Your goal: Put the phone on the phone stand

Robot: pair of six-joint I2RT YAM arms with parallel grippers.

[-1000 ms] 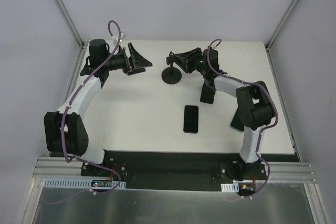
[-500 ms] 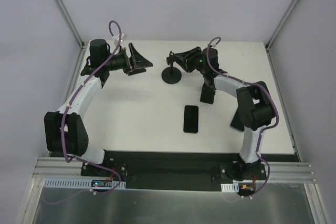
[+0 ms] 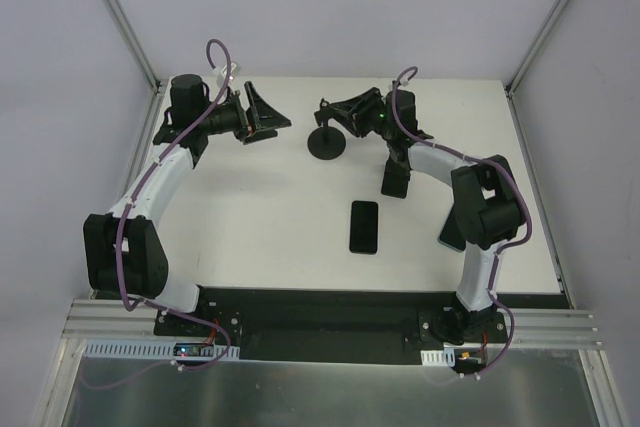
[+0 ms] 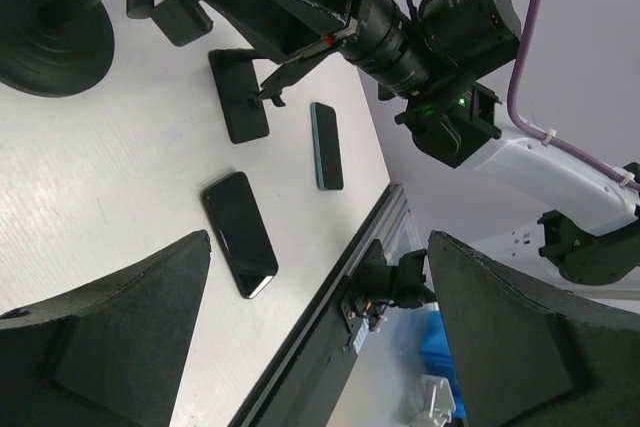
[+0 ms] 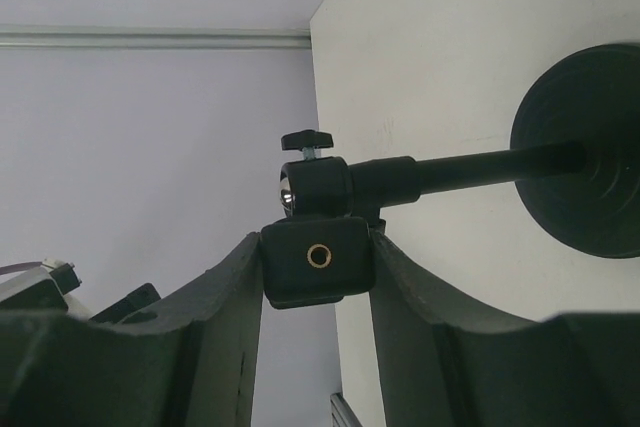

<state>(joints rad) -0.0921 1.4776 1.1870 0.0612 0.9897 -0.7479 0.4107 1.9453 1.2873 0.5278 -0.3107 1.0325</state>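
**Phone stand** [image 3: 327, 143]. Black throughout.
- Flat round disc base [image 5: 585, 172], ribbed in rings and sitting flat.
- Thin straight post [image 5: 480, 167] rising from the disc's centre.
- Small ball-head holder on top, with a side knob and a squarish block showing a brass threaded hole.
- Upright, not tipped.
- Block caught between the fingers of the right gripper [image 5: 317, 247], touching both.
- Disc directly beneath that gripper.
- Well to the right of the left gripper [image 3: 262, 117].

**Phone** [image 3: 364, 227]. Slim black rectangular slab with rounded corners.
- Glossy face up, lying flat on the white table [image 3: 250, 207].
- Long side running near to far.
- Free of any grip.
- Well apart from the right gripper, on the arm-base side of it and slightly to the right.
- Apart from the stand.
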